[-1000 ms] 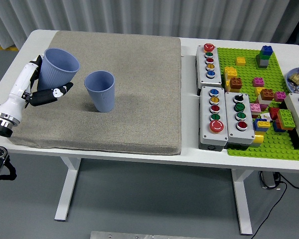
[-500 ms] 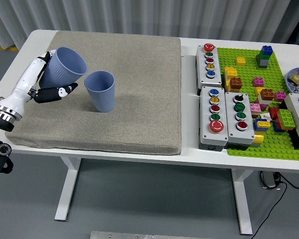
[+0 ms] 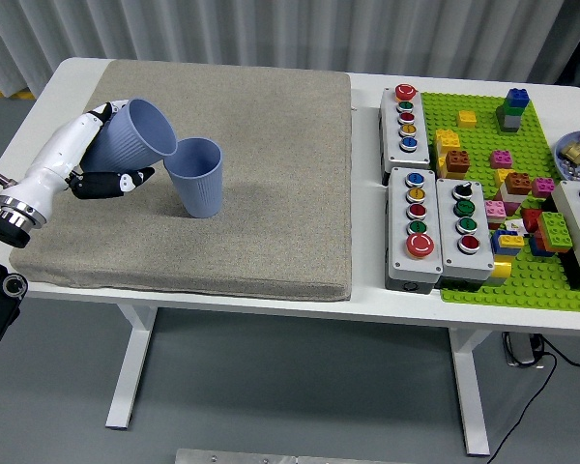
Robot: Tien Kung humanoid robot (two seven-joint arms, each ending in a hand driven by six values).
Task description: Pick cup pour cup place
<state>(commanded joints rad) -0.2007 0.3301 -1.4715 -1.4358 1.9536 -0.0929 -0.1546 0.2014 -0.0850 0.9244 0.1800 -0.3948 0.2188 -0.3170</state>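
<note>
The left hand (image 3: 95,159) held a blue cup (image 3: 135,135) with its fingers (image 3: 116,181) clamped on the ribbed wall, tilted so that its mouth leaned toward a second blue cup (image 3: 198,177). The second cup stood upright on the grey mat (image 3: 251,174) covering the white tabletop (image 3: 367,92); the tilted cup's rim lay just beside its rim, on the side away from the button boxes (image 3: 435,227).
</note>
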